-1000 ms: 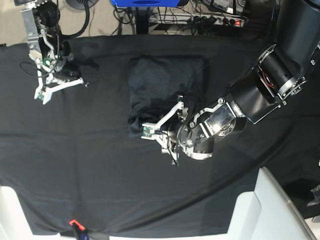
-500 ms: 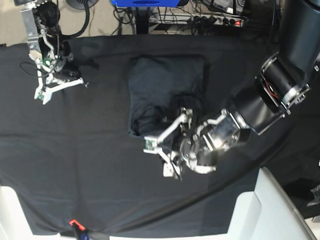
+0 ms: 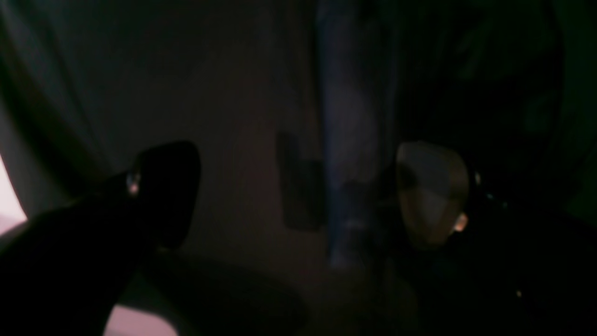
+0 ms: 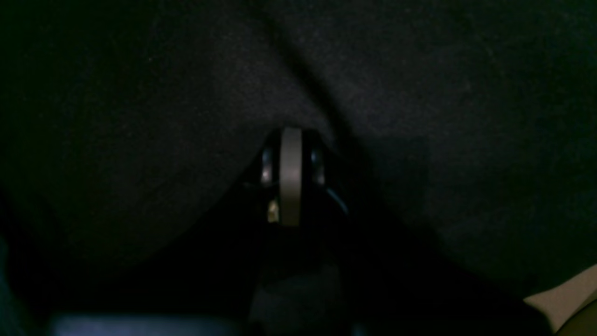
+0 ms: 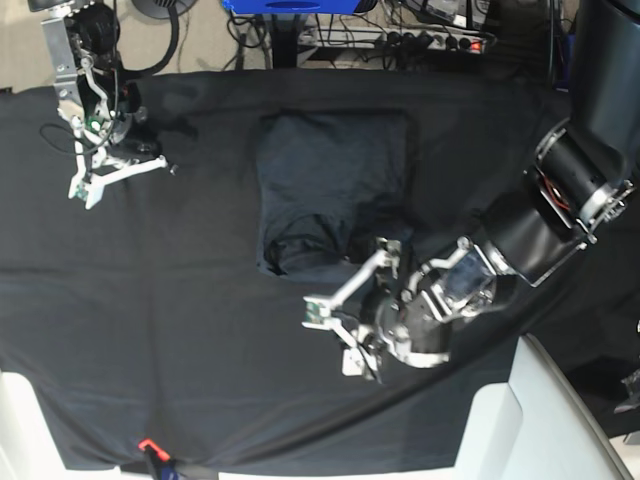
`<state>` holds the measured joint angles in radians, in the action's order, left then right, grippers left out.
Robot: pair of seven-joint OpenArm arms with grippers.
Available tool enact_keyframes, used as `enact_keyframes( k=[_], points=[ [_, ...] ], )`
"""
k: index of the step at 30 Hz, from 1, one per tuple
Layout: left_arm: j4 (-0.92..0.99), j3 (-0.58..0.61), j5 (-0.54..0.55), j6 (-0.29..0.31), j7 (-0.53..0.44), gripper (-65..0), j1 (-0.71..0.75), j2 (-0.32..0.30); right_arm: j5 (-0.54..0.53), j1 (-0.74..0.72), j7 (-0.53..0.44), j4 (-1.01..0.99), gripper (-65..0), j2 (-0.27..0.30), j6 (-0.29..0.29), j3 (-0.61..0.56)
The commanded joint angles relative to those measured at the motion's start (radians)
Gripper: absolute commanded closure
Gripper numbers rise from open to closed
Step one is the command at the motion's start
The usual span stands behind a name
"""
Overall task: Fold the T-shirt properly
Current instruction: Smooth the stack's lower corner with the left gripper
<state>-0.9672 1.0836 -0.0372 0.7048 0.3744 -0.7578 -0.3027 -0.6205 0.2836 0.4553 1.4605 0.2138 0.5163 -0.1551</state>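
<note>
A folded T-shirt (image 5: 335, 180), heathered charcoal knit, lies at upper centre on the smooth black tablecloth (image 5: 200, 330), long axis vertical, creased edge lowermost. Left gripper (image 5: 335, 335), below it, stands apart; right gripper (image 5: 85, 190), upper left, pressed together.

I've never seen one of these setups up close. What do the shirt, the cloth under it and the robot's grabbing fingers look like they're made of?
The T-shirt looks like soft knit fabric: matte, blue-grey, creased near its lower edge. The tablecloth seems a smoother black textile, showing long shallow folds. The left end effector has pale, skeletal fingers, probably hard plastic or light metal; the look leaves that open.
</note>
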Motion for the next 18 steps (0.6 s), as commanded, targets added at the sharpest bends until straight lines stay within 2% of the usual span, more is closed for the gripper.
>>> enact_keyframes(
  k=[1, 4, 7, 8, 9, 11, 15, 16, 18],
  points=[
    [-0.011, -0.01, 0.003, -0.007, -0.007, -65.0, -0.045, 0.003, -0.005, 0.022, 0.075, -0.013, -2.9, 0.009, 0.041, -0.001],
    [-0.014, -0.078, 0.009, -0.007, -0.007, -65.0, -0.042, -0.011, -0.005, 0.022, 0.075, -0.013, -2.9, 0.009, 0.041, -0.001],
    [-0.082, -0.263, 0.01, -0.007, -0.001, -65.0, 0.022, -0.026, -0.003, 0.022, 0.075, -0.01, -2.9, 0.013, 0.041, -0.002],
    [-0.131, -0.337, 0.01, -0.007, 0.022, -65.0, 0.057, -0.048, -0.003, 0.022, 0.075, -0.001, -2.9, 0.014, 0.041, -0.004],
    [-0.198, -0.406, 0.01, -0.007, 0.071, -62.0, 0.105, -0.062, -0.002, 0.022, 0.075, 0.015, -2.9, 0.016, 0.041, -0.004],
    [-0.321, -0.517, 0.009, -0.007, 0.146, -46.6, 0.208, -0.072, 0.026, 0.022, 0.075, 0.052, -2.9, 0.016, 0.041, -0.004],
    [-0.41, -0.635, 0.003, -0.007, 0.163, -4.4, 0.366, -0.095, 0.1, 0.021, 0.078, 0.087, -2.9, 0.006, 0.041, -0.005],
    [-0.405, -0.647, 0.004, -0.007, 0.163, 0.0, 0.383, -0.095, 0.1, 0.012, 0.078, 0.087, -2.9, 0.002, 0.041, -0.018],
    [-0.381, -0.669, 0.009, -0.007, 0.166, 0.0, 0.4, -0.097, 0.101, -0.005, 0.081, 0.081, -2.9, 0.0, 0.041, -0.044]
  ],
)
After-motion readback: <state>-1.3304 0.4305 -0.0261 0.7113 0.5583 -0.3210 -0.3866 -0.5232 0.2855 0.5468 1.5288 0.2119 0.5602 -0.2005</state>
